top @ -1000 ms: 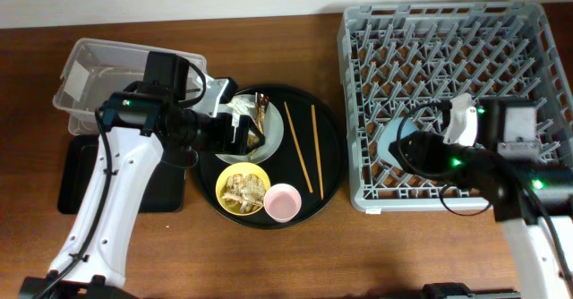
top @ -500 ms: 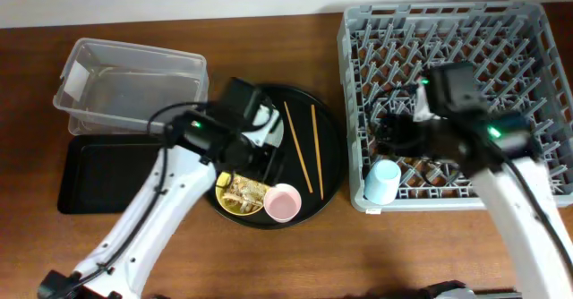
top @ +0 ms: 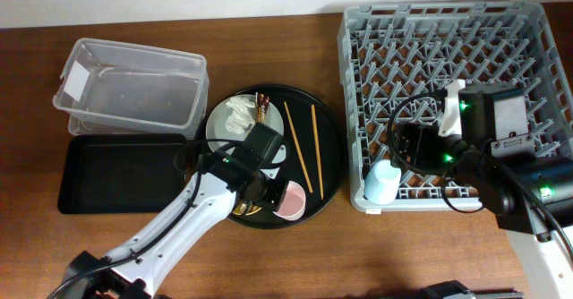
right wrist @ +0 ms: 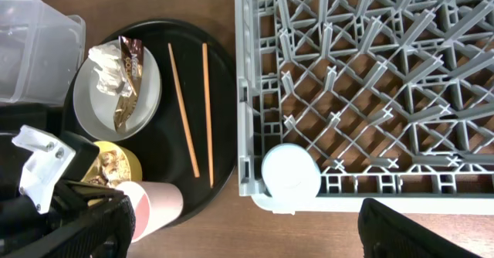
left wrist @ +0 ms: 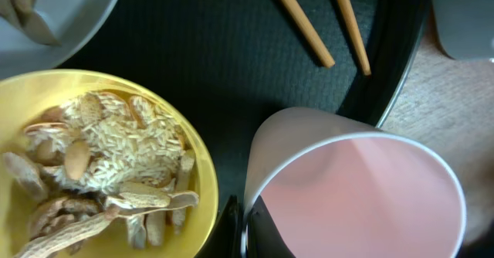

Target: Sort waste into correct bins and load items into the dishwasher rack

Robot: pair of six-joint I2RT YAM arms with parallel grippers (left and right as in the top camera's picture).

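My left gripper [left wrist: 245, 231] is shut on the rim of the small pink cup [left wrist: 363, 196], one finger inside and one outside. The cup [top: 291, 200] sits at the front of the round black tray [top: 329, 147]. Beside it is the yellow bowl [left wrist: 31, 103] holding food scraps and rice [left wrist: 100, 157]. Behind lie two chopsticks [top: 300, 147] and the grey-green plate [top: 219, 136], which carries a white tissue [top: 238, 113] and a brown wrapper [top: 261, 108]. My right gripper [right wrist: 247, 235] hangs open above the dishwasher rack [top: 448, 66]. The light blue cup [top: 382, 181] stands upside down in the rack's front-left corner.
The clear tub [top: 134, 89] stands at the back left. The flat black tray [top: 116, 169] lies in front of it, to the left of my left arm. Bare wooden table [top: 358, 245] runs along the front edge.
My left arm has swung from the plate forward to the pink cup and shut on its rim. My right gripper has opened wide, let go of the blue cup and drawn away from it.
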